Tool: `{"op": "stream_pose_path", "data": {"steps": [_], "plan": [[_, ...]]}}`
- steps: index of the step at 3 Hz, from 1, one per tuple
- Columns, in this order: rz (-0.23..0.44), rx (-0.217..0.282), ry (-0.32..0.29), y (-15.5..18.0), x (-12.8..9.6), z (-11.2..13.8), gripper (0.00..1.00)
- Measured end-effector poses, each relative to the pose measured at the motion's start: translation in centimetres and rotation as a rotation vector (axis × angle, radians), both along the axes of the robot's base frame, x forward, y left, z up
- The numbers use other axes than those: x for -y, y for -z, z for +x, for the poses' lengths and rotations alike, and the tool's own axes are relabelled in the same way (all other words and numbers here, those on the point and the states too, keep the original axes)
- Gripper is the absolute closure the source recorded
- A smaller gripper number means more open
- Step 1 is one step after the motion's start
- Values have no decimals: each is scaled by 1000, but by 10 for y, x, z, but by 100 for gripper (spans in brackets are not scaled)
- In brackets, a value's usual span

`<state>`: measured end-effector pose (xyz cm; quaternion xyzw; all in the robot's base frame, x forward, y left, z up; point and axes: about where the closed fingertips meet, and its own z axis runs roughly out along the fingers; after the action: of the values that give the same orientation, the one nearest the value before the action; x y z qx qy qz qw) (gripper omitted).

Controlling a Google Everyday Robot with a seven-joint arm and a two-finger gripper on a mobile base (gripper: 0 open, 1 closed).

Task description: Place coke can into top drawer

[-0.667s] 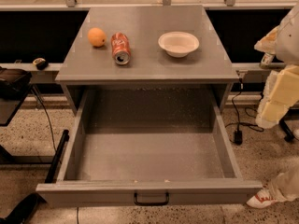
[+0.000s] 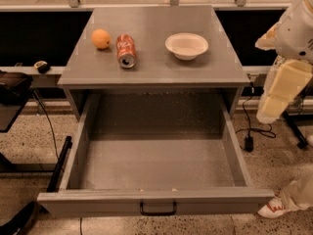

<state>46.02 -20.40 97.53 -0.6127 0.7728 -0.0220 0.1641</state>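
Observation:
The coke can (image 2: 126,51) lies on its side on the grey cabinet top (image 2: 156,67), its silver end toward me, between an orange (image 2: 100,38) on its left and a white bowl (image 2: 186,45) on its right. The top drawer (image 2: 156,202) is pulled fully out below, with its black handle (image 2: 158,210) at the front centre, and its inside is bare. My gripper (image 2: 275,104) hangs at the end of the white arm (image 2: 296,31) off the cabinet's right side, pointing down, well away from the can and holding nothing I can see.
A black cable and plug (image 2: 248,142) lie on the speckled floor to the right of the drawer. A shoe (image 2: 274,208) stands by the drawer's front right corner. Dark equipment and a stand (image 2: 14,89) sit to the left.

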Motion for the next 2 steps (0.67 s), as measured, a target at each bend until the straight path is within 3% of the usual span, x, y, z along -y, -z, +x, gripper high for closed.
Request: {"op": "stream_pose_path", "data": {"steps": [1, 2], "plan": [[41, 25, -80, 0, -51, 63, 0], [60, 52, -120, -10, -115, 131, 0]]}}
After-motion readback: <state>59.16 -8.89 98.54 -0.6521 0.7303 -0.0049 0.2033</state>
